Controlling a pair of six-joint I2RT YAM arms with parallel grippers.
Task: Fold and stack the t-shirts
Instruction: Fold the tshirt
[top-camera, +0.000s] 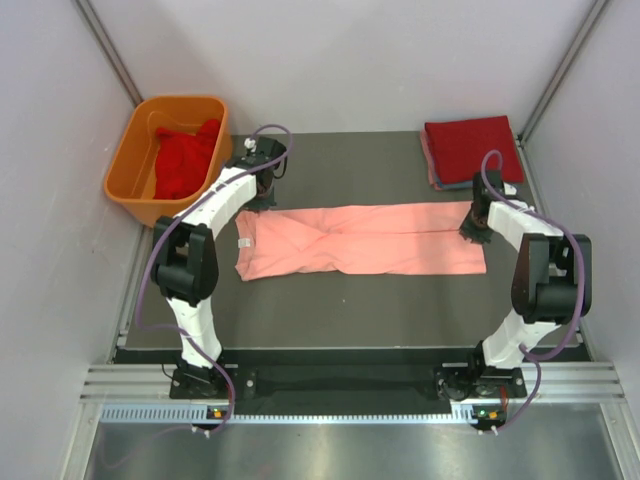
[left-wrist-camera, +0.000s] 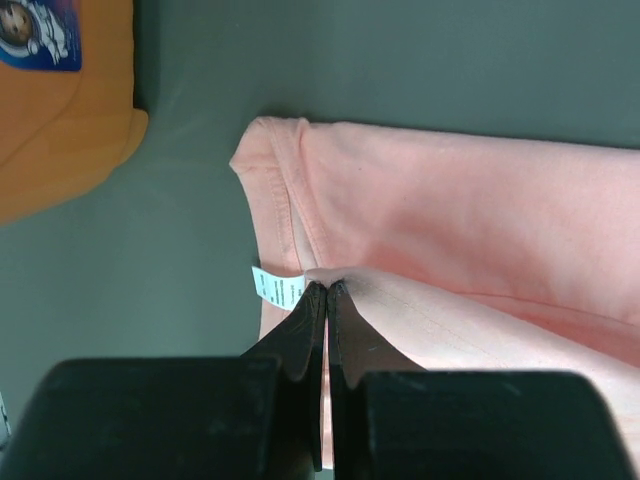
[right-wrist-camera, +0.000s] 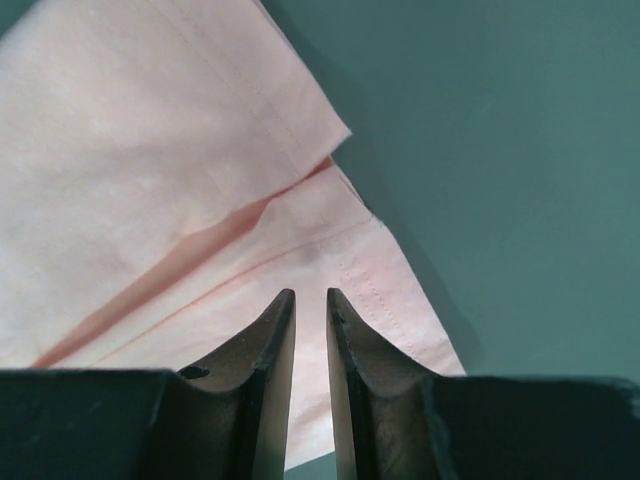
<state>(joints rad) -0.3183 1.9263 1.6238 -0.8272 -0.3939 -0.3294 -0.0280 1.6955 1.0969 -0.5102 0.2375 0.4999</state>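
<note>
Top external: salmon-pink cotton t-shirt (top-camera: 370, 240) lies folded lengthwise into a long band across the middle of the dark grey surface (top-camera: 350, 310), neck end to the left. Orange plastic tub (top-camera: 125, 165) sits at the far left corner with a crumpled red t-shirt (top-camera: 185, 160) inside. Stack of folded t-shirts (top-camera: 470, 145), red on top, sits at the far right corner, apart from the pink one. One arm reaches to each end of the band.

Left wrist: left claw (left-wrist-camera: 326, 288) is closed, its tips pinching a raised fold of the pink shirt at the neck end, just beside the small white neck label (left-wrist-camera: 275, 287). Tub wall shows in the upper left of the view, a blue sticker (left-wrist-camera: 40, 35) on it.

Right wrist: right claw (right-wrist-camera: 308, 295) is low over the hem corner of the pink shirt. Jaws are parted by a narrow gap; cloth shows below through it, and nothing is pinched between the tips.
</note>
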